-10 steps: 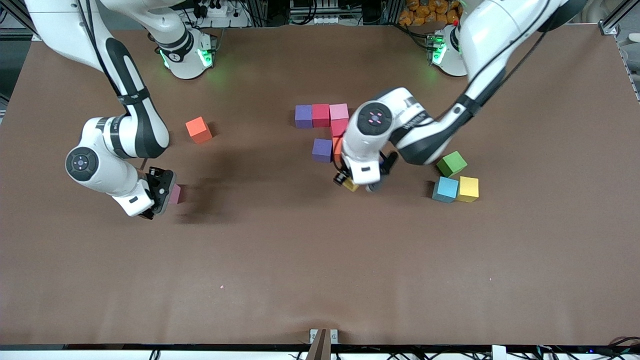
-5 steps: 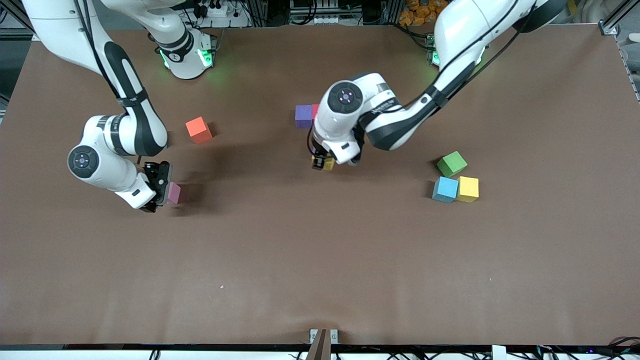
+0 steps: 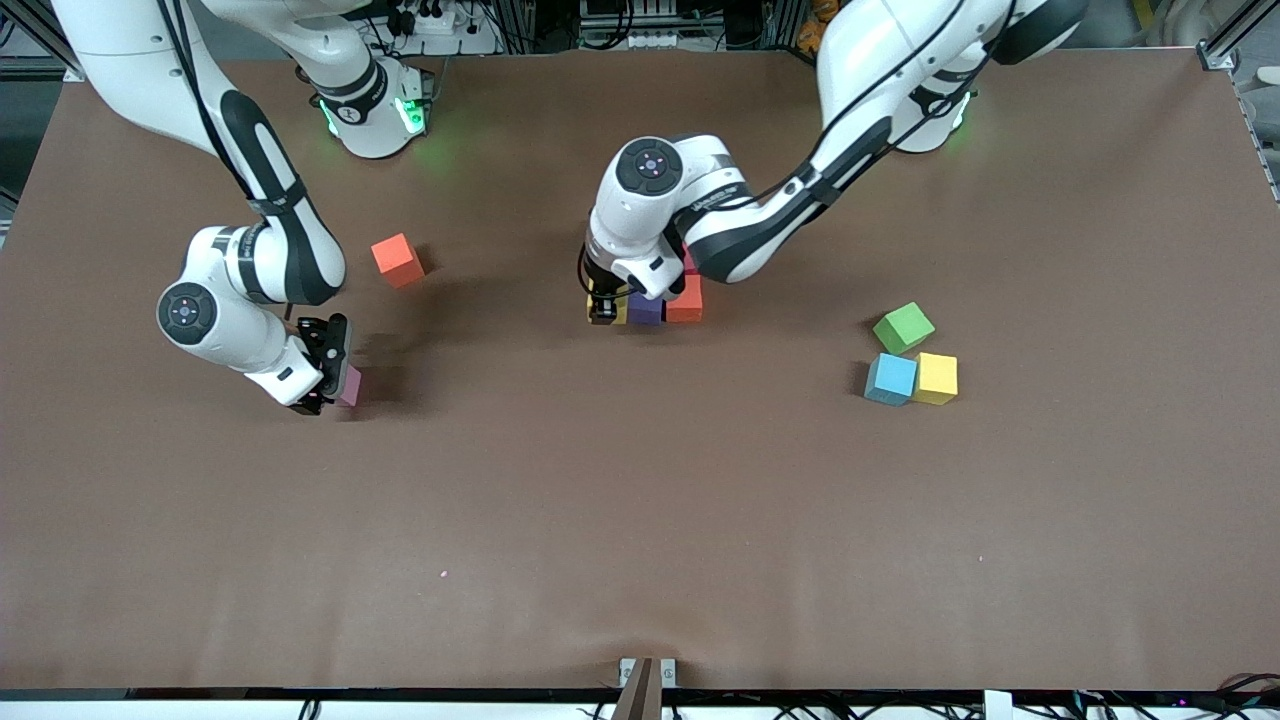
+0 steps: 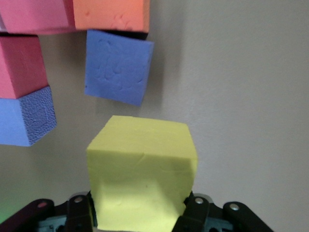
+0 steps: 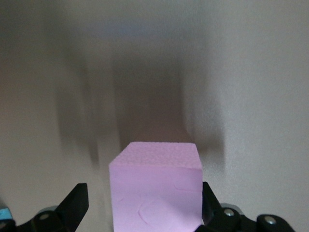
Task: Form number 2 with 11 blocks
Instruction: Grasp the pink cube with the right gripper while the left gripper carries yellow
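Straddling a pink block [image 3: 349, 385] on the table toward its own end, the right gripper [image 3: 325, 378] has its fingers spread wide, one on each side of the cube. Farther from the front camera lies an orange block [image 3: 397, 260]. At centre, the left gripper [image 3: 606, 308] pinches a yellow block [image 4: 142, 174] just beside the purple block [image 3: 646, 309] of the partly built number 2 [image 3: 668, 300] — most of it hidden under the arm. Toward the left arm's end sit a green cube [image 3: 903, 327], a light blue block [image 3: 890, 379] and a second yellow block [image 3: 937, 378].

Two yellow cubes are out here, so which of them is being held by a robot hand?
The yellow cube clamped in the left gripper, beside the purple cube. The other yellow cube sits free beside the light blue cube.
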